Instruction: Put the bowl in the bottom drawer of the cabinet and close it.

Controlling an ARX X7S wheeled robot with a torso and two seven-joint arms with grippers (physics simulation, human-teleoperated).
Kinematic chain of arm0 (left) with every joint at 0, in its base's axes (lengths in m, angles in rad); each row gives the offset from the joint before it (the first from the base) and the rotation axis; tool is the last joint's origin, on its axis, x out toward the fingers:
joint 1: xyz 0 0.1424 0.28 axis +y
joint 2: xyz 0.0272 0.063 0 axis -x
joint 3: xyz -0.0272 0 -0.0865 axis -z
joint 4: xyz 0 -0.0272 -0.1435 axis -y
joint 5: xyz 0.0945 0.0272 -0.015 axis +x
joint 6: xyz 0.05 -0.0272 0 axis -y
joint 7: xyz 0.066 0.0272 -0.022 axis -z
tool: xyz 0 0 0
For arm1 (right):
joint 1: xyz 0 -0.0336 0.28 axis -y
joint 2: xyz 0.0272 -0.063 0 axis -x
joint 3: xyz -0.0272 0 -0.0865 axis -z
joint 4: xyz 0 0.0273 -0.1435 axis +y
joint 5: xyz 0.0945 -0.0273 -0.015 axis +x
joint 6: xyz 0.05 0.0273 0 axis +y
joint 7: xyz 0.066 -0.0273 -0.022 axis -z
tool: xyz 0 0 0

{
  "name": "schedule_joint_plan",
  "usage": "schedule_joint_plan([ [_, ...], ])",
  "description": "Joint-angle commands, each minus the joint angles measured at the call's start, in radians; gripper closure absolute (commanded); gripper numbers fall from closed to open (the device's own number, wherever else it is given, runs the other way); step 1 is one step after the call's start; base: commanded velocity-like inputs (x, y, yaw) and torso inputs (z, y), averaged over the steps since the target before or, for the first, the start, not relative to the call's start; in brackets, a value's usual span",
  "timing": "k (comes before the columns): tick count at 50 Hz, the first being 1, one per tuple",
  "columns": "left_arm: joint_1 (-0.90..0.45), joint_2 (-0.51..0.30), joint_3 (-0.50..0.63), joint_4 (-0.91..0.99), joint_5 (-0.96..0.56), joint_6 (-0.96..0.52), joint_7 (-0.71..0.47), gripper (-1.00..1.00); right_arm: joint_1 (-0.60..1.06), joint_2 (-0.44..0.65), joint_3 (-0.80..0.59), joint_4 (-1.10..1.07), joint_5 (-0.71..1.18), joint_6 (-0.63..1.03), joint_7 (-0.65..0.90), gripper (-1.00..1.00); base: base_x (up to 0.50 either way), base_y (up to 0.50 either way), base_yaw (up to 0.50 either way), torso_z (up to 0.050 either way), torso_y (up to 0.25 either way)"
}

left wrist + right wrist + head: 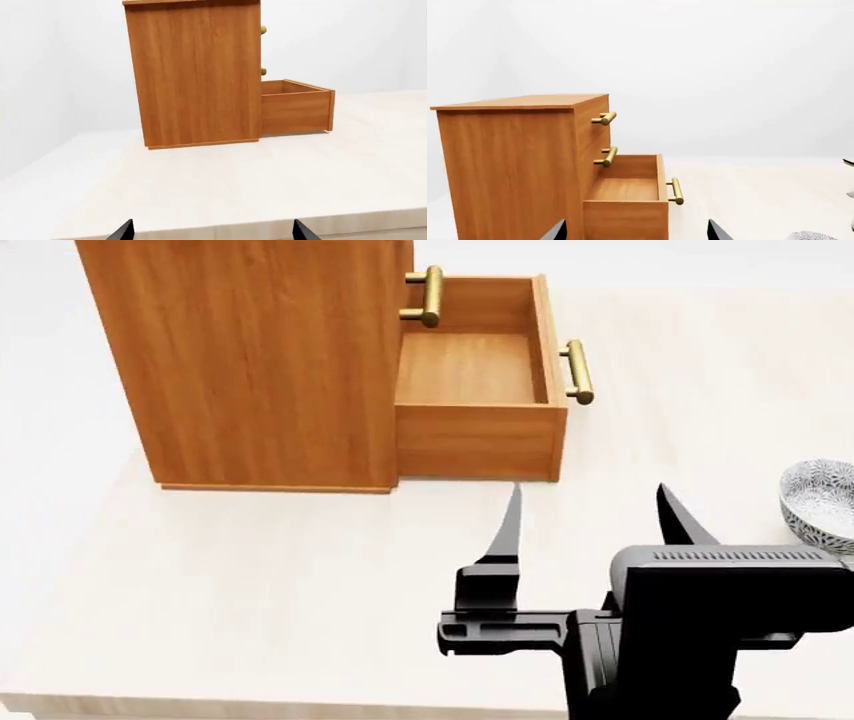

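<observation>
Three risks from here, noted left to right across my head view.

Cabinet: stands on the table, its plain side panel toward me. A hard nudge on the open drawer could slide the whole unit, since I see nothing pinning it.

Bottom drawer: pulled out and bare inside, brass handle on its far-right face. The front wall is tall; a bowl carried low would strike it, I judge, so clearance comes first.

Upper handles: one juts out above the drawer's back end. A drop made too close to the cabinet face could catch my wrist on it.

Right gripper: fingers spread, nothing between them, poised over the table just short of the drawer's near corner.

Bowl: at the right edge of my head view, on the table, right of my right gripper and apart from it. It is cut off by the frame, so its far rim is unseen; a grab on the rim alone could tip it.

Left gripper: only two fingertips show in its wrist view, set apart and empty, well back from the cabinet.
</observation>
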Motion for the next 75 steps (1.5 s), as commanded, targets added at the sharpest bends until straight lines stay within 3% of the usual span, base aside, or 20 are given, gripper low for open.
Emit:
schedule_joint_plan([
  [1,0.001,-0.006,0.009,0.009,0.0,-0.005,-0.009,-1.0,0.002,0.009,-0.008,0.015,-0.004,0.009,0.015,-1.0,0.5,0.0,0.0,0.0,0.0],
  [61,-0.012,-0.046,0.049,0.003,-0.018,0.0,-0.062,-1.0,0.014,0.037,-0.034,0.063,0.015,-0.037,0.039,-1.0,0.5,0.0,0.0,0.0,0.0],
  [68,-0.017,-0.052,0.054,-0.011,-0.024,0.012,-0.066,-1.0,0.075,0.02,-0.002,0.122,0.058,0.058,0.05,-1.0,0.32,0.0,0.0,0.0,0.0],
  [75,-0.017,-0.059,0.061,-0.007,-0.027,0.009,-0.072,-1.0,0.149,0.048,-0.069,0.281,0.0,0.051,0.05,-1.0,0.0,0.0,0.0,0.0,0.0],
])
